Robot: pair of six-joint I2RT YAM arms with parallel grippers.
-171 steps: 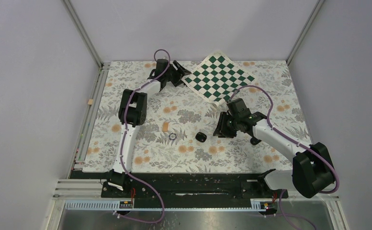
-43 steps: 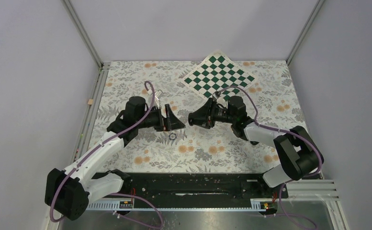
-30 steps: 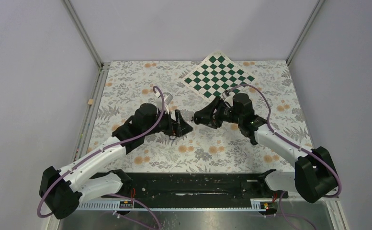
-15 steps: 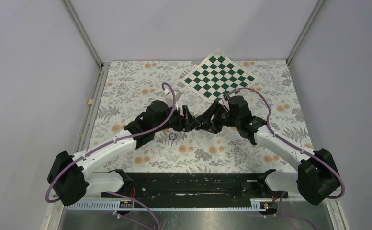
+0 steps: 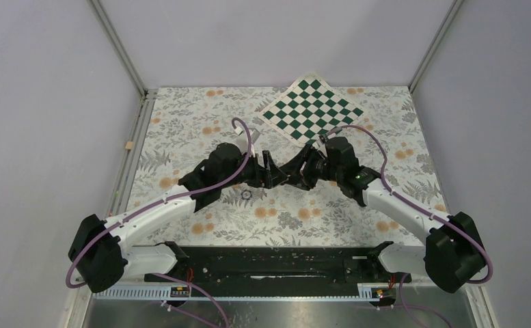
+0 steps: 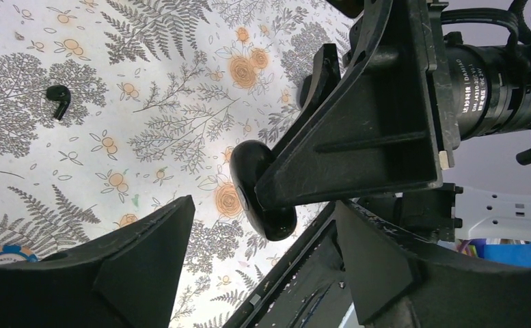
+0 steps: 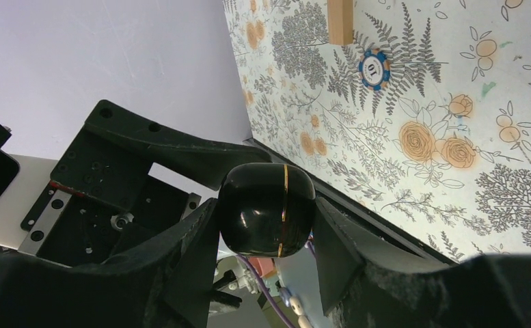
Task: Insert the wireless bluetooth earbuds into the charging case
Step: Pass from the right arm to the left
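Observation:
My right gripper (image 7: 266, 213) is shut on the charging case (image 7: 262, 195), a glossy black pebble with a thin gold seam, lifted off the table with its lid closed. The left wrist view has the same charging case (image 6: 247, 167) pinched in the right gripper's fingers (image 6: 358, 130). My left gripper (image 6: 262, 203) is open, its jaws spread wider than the case, which sits just past their tips without touching. One black earbud (image 6: 59, 100) lies on the floral mat behind. From above, the left gripper (image 5: 269, 171) and right gripper (image 5: 296, 173) meet tip to tip and hide the case.
A blue poker chip (image 7: 374, 69) and a tan wooden strip (image 7: 340, 20) lie on the floral mat (image 5: 180, 116). A small dark ring (image 5: 247, 195) sits under the left arm. A green checkered cloth (image 5: 312, 109) covers the back right. Walls close in on three sides.
Over the last second my left gripper swung right and met the right gripper with the case in mid-table. In the last half second hardly anything moved.

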